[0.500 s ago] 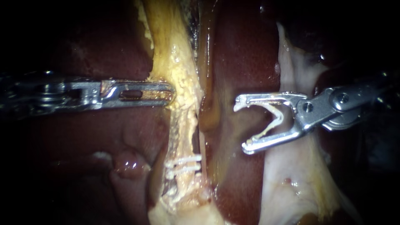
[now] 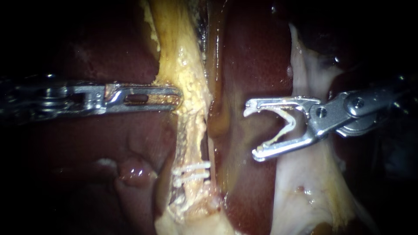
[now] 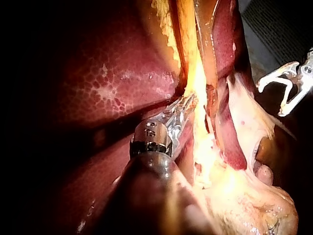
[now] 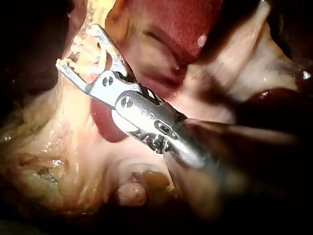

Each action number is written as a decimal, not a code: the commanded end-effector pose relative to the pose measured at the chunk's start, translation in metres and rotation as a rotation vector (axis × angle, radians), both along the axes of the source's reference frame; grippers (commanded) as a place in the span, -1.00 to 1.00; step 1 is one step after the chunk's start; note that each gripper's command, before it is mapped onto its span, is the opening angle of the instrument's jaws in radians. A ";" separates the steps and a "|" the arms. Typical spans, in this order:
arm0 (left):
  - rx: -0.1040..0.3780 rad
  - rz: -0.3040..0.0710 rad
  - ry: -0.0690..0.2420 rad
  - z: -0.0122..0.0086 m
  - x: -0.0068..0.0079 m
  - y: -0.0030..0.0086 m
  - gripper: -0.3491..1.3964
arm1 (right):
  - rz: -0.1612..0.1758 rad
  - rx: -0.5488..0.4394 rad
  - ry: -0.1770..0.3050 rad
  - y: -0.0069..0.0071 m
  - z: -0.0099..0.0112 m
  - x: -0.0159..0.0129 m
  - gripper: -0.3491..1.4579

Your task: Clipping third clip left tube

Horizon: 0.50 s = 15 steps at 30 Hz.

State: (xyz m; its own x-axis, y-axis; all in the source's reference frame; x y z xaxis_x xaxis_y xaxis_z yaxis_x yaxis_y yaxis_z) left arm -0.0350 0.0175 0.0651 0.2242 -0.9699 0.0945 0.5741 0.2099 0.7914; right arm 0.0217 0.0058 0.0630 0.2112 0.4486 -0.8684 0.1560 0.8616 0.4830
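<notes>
A yellowish left tube [image 2: 191, 117] runs down the middle of the endoscope view, with two white clips [image 2: 191, 172] across its lower part. My left instrument [image 2: 176, 96] comes in level from the left, its jaws shut on the tube's edge above the clips; the left wrist view shows the same grip [image 3: 188, 103]. My right instrument [image 2: 254, 130] stands to the right of the tube, apart from it, jaws open with a pale clip [image 2: 285, 124] seated between them. It also shows in the right wrist view [image 4: 78, 49].
Dark red liver [image 2: 252, 52] lies behind and between the tubes. A pale whitish band of tissue [image 2: 305, 182] runs down the right side under my right instrument. A small rounded lump [image 2: 133, 170] sits lower left of the clips.
</notes>
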 end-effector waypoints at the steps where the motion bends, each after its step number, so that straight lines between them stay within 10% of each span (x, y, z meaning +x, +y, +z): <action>1: 0.001 -0.006 -0.006 -0.0004 0.0003 0.0002 -1.00 | -0.015 0.015 -0.012 -0.0002 0.0005 0.0003 0.05; 15: 0.001 -0.037 -0.015 -0.0059 0.0027 0.0005 -1.00 | -0.130 0.217 -0.119 -0.0048 0.0067 0.0056 0.04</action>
State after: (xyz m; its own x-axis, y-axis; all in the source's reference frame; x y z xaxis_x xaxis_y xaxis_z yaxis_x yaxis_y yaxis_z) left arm -0.0323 0.0180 0.0589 0.1852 -0.9780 0.0959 0.5677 0.1861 0.8019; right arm 0.0277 0.0008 0.0702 0.3851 0.5963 -0.7044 0.1862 0.6974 0.6921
